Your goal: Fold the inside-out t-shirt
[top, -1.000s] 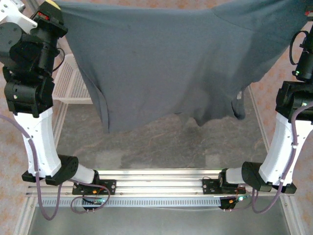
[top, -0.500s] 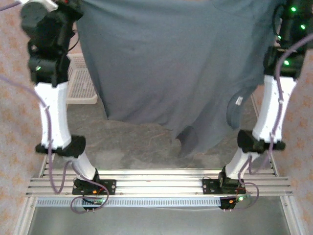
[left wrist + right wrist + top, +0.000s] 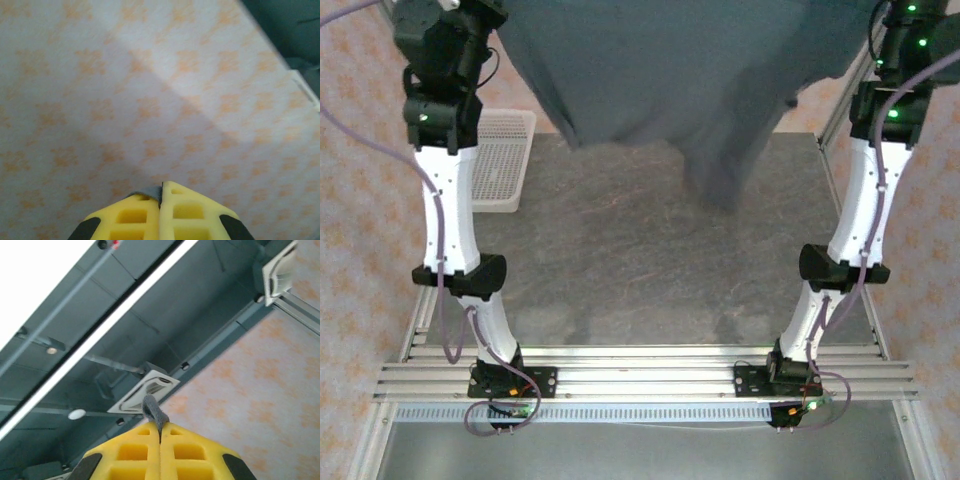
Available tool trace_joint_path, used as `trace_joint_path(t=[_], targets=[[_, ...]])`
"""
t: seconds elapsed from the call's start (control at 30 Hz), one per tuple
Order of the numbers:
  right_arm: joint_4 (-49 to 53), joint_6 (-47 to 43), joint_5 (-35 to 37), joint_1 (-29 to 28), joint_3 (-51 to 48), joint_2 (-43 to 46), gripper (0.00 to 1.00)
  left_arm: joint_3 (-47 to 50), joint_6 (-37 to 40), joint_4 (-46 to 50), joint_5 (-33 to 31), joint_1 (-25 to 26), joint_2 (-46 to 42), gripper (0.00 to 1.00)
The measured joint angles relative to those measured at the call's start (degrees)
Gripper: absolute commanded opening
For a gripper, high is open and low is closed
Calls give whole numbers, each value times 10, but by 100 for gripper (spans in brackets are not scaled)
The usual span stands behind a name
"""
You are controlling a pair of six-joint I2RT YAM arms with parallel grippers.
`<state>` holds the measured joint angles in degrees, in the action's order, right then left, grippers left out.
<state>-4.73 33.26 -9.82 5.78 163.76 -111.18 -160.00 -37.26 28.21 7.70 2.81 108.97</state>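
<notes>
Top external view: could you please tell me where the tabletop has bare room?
Bare: the dark mottled tabletop between the two white arms, from the aluminium rails to the hanging slate-grey cloth t-shirt. Crowded: far-left, by the white plastic mesh basket.

Left arm [image 3: 445,200]: standing steeply upward from base at near edge, elbow low and bent outward, wrist high at top-left of overhead view. Left jaws: pressed together, yellow fingers [image 3: 135,216] meeting, a sliver of the inside-out t-shirt [image 3: 146,191] pinched at tips. Right arm [image 3: 867,200]: same steep upward pose, wrist high at top-right, green lights lit. Right jaws: pressed together, yellow fingers [image 3: 187,450] clamping a fold of same cloth.
</notes>
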Motion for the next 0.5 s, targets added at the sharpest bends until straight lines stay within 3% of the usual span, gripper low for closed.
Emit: trace_joint_path(t=[0.13,0.23,0.4,0.5], targets=[[61,13,-59,0,-50,72,0,108,4,-21,41,-2,-86,0],[118,14,-122,0,-212,161,0,343,7,-82,65,5,-187,0],[39,40,-201,-1,-723,329,0,737,7,-176,69,32,-268,0],[2,57,-202,-1,-996,340,0,917,-2,-200,72,42,-247,0]])
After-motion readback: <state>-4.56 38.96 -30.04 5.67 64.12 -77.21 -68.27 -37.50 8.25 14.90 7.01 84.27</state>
